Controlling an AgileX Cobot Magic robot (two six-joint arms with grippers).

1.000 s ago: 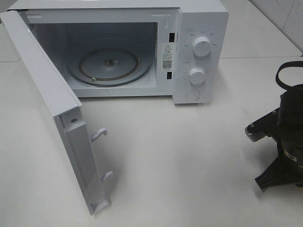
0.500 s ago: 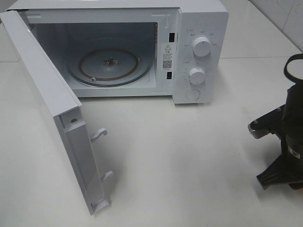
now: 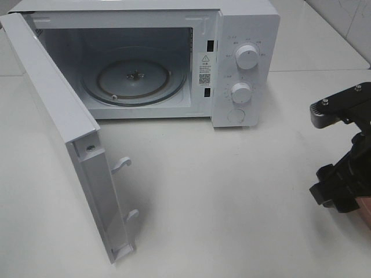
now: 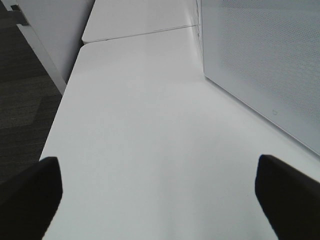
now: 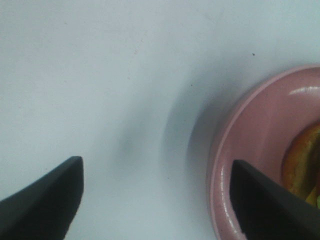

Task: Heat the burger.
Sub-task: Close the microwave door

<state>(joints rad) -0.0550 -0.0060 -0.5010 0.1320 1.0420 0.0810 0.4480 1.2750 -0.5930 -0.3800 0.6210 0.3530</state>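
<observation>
Since half a second ago the right arm has shifted at the right edge of the high view, its black frame now higher and nearer the microwave's side of the table, with a sliver of pink showing beneath it. Spread wide with nothing between them, the dark fingers (image 5: 45,200) of the right gripper (image 5: 155,200) hang over the table, one finger over bare white surface, the other over the rim of the round pink plate (image 5: 225,165). On that plate lies the small burger with a glossy golden-brown bun (image 5: 302,167), only its edge visible at the frame's border. The left gripper (image 4: 160,195) likewise has its two black fingertips (image 4: 30,192) far apart and empty, above the plain white tabletop (image 4: 150,125), beside the perforated pane of the white microwave door (image 3: 64,133). That door stands swung fully open on the white microwave oven (image 3: 243,35), showing the round glass turntable (image 3: 136,78) bare inside the cavity.
</observation>
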